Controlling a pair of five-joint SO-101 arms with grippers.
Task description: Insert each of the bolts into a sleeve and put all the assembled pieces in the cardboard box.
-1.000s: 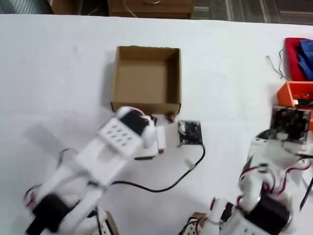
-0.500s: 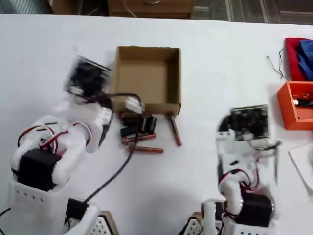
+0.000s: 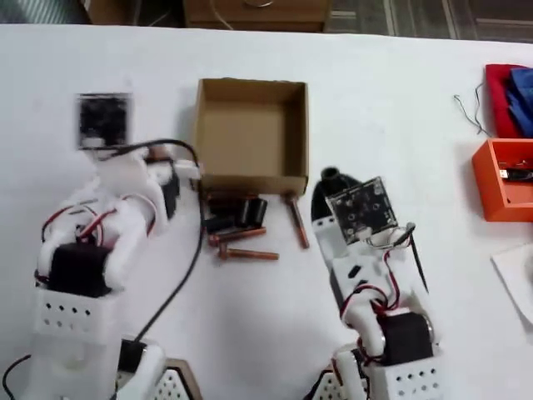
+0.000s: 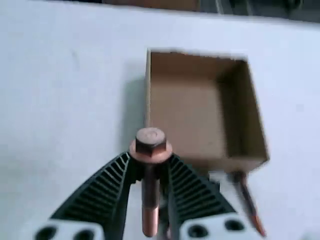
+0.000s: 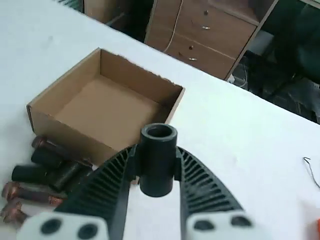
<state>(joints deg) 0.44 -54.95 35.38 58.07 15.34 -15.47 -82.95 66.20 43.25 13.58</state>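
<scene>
Arms over white counter [image 3: 416,125]: left hand [image 4: 150,160] clenches copper hex-head bolt [image 4: 150,192], right hand [image 5: 156,150] clenches black tubular sleeve [image 5: 159,172]; both upright, well apart, not yet facing.

High cam: fixed, off the arms, looking steeply down on the counter [image 3: 400,100] from well above. Arm bases sit at the near edge and the cardboard box [image 3: 250,137] is mid-frame.
Left wrist cam: behind the left gripper [image 4: 150,164], sighting along its fingers, pitched steeply down. The clamped bolt [image 4: 150,145] is right up close, the box just ahead.
Right wrist cam: behind the right gripper [image 5: 156,156], held sleeve [image 5: 158,150] close. Shallower pitch, looking across the counter to a drawer unit [image 5: 210,30] beyond.
Overlap: the box is in all three views. The loose parts [image 3: 241,229] by its near wall are in high and right wrist.
</scene>
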